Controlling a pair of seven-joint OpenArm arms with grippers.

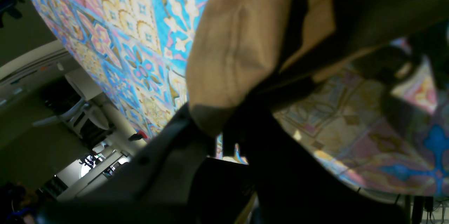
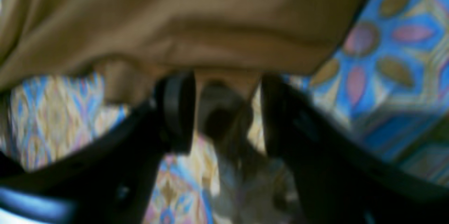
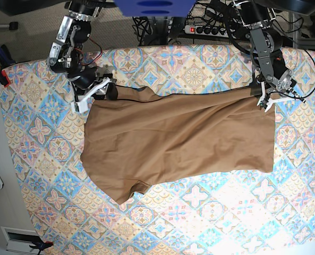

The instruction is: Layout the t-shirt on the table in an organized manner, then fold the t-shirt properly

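From the base view we are seeing even, bright light, glaring to white at the lower right of the counter (image 3: 285, 223). The right wrist view is blurring heavily throughout. In the left wrist view we are looking through deep shadow at lower right, with edges bending.

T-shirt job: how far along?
Done: the t-shirt is spread mostly open on the table. In hand: left end effector and right end effector sit at its two far corners, the left shut on cloth. Left: smoothing the bunched near sleeve, then every fold.
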